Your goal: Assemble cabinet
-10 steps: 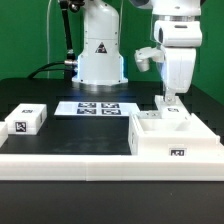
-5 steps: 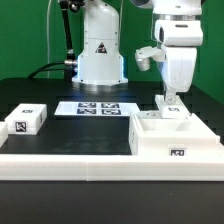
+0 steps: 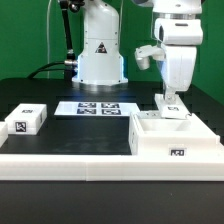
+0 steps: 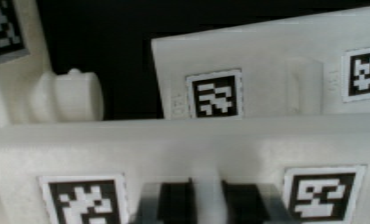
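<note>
The cabinet point(image 3: 165, 143), lower right, seems far from done, the block point(image 3: 27, 121) at left unused; the jaws are nearly shut, most likely on something.

Black table point(image 3: 85, 132), white rail point(image 3: 60, 160) along its front edge — marker board point(image 3: 98, 108) flat at centre rear; small tagged block point(image 3: 27, 120) on the exterior view's left; cabinet point(image 3: 172, 140) on its right; arm base point(image 3: 100, 68) behind.
</note>
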